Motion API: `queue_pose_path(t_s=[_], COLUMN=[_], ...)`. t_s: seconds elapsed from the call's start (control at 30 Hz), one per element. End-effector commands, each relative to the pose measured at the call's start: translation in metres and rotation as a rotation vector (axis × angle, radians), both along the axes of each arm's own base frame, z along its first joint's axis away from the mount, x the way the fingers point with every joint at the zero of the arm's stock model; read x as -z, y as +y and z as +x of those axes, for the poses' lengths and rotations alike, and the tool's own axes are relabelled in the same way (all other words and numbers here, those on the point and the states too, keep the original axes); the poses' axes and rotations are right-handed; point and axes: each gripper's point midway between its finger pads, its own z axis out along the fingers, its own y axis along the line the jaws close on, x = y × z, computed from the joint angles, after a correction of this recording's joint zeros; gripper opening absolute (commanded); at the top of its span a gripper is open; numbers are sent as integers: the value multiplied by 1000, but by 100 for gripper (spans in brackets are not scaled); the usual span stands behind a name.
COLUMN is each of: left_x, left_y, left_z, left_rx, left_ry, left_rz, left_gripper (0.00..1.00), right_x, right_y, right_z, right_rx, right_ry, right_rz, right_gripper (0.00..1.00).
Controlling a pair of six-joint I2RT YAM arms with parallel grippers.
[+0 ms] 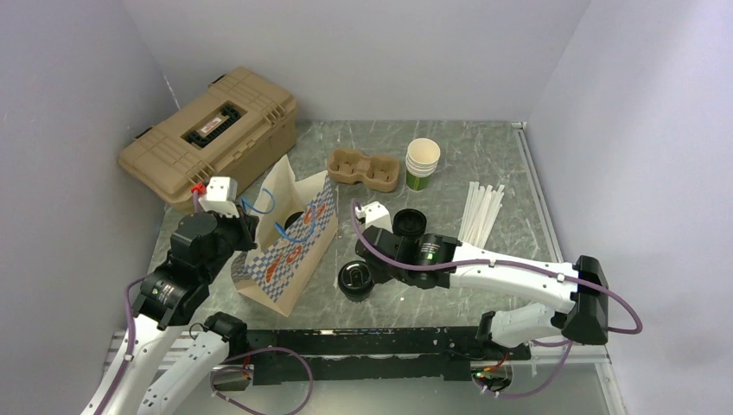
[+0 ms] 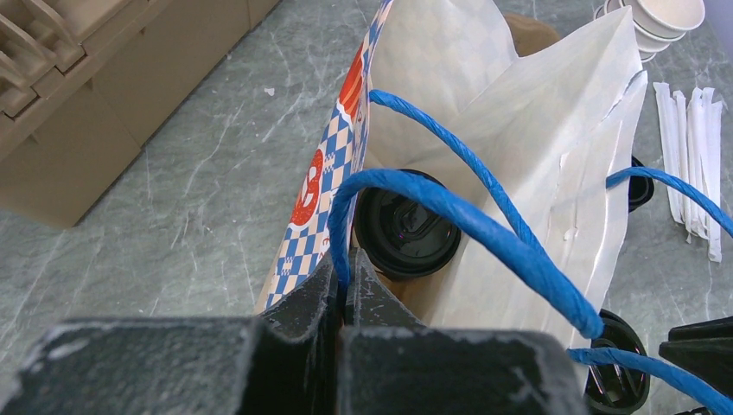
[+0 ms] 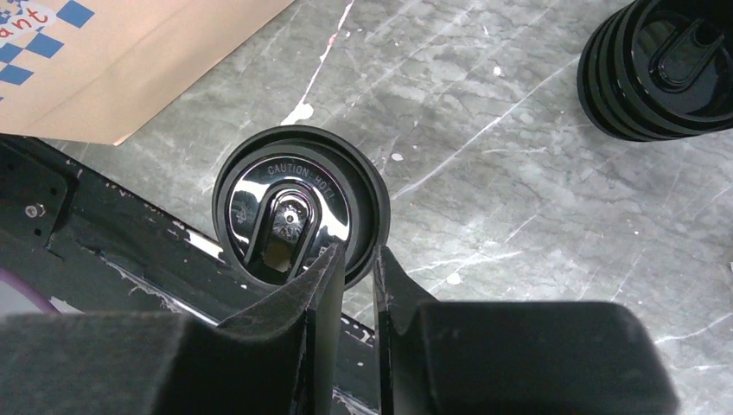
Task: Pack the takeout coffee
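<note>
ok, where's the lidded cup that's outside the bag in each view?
Top external: lidded cup right of the paper bag, front centre.
Left wrist: bottom right corner, behind the blue handle.
Right wrist: centre, just above the right gripper.
Shared landmark: the paper bag.

place: robot lab booth | signs: bare pale walls [image 1: 363, 52], black mounting rail [image 1: 363, 339]

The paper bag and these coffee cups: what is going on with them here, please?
The left pincer is shut on a blue handle of the checked paper bag, holding its mouth open. One lidded cup already sits inside. The right pincer is closing on the lid rim of a second takeout coffee, which stands on the table beside the bag.
</note>
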Motion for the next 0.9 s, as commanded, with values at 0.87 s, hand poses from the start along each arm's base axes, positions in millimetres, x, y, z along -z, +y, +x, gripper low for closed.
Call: queue_pose_path(t_s=[0.87], left_x=[-10], left_y=[-3], left_z=[0], left_rx=[21], left_ry=[-36], left_rz=[-6], left_gripper=[0], right_x=[71], right_y=[-8], right_z=[-35], right_rx=[-59], right_ry=[175], right_rz=[-131], right_gripper=[0])
